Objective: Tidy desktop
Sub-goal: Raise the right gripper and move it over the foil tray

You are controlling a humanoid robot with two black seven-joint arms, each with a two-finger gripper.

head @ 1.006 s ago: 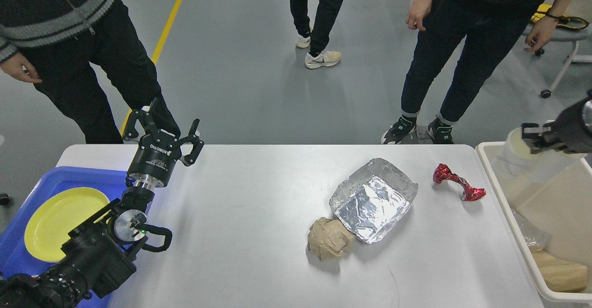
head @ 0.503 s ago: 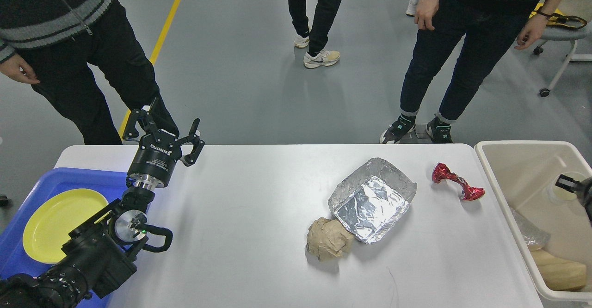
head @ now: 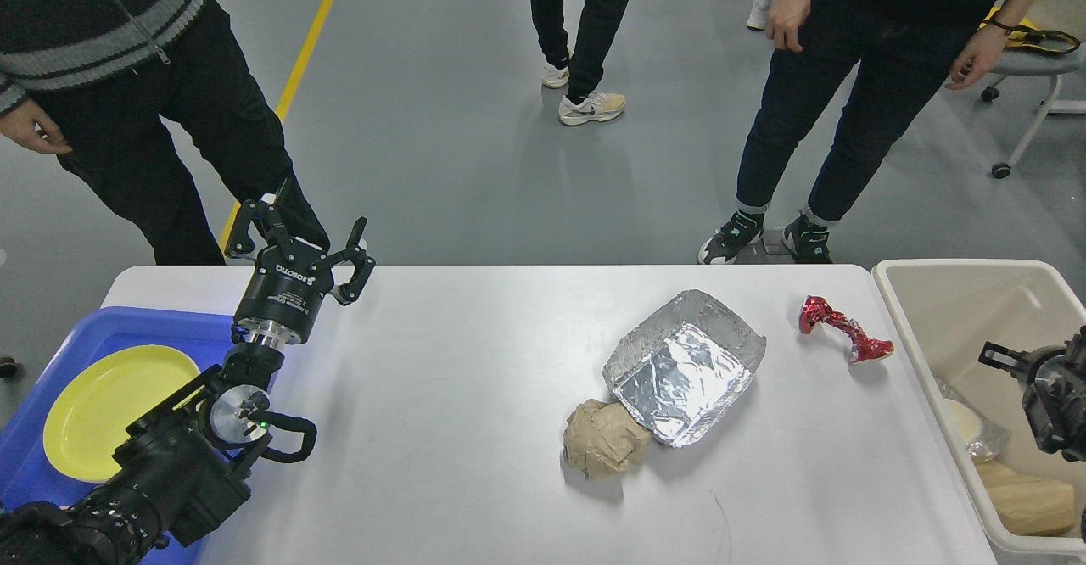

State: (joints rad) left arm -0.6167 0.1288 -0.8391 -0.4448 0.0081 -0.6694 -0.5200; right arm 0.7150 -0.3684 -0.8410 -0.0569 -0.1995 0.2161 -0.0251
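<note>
**Three bits of litter on the desk**

The white desk [head: 441, 395] fills the foreground between a blue tray [head: 127, 327] and a beige bin [head: 950, 293]. On it lie a foil dish [head: 684, 367], a crumpled paper ball [head: 604, 439] touching it, and a red wrapper [head: 844, 338]. The left tool [head: 299, 238] hovers spread wide, empty. The right tool [head: 1001, 356] sits over the bin; I cannot tell its opening.

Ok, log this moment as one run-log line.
task: tidy desktop | left gripper: open, empty | right gripper: over beige bin, state unclear | on desktop: foil tray, crumpled brown paper, red wrapper
</note>
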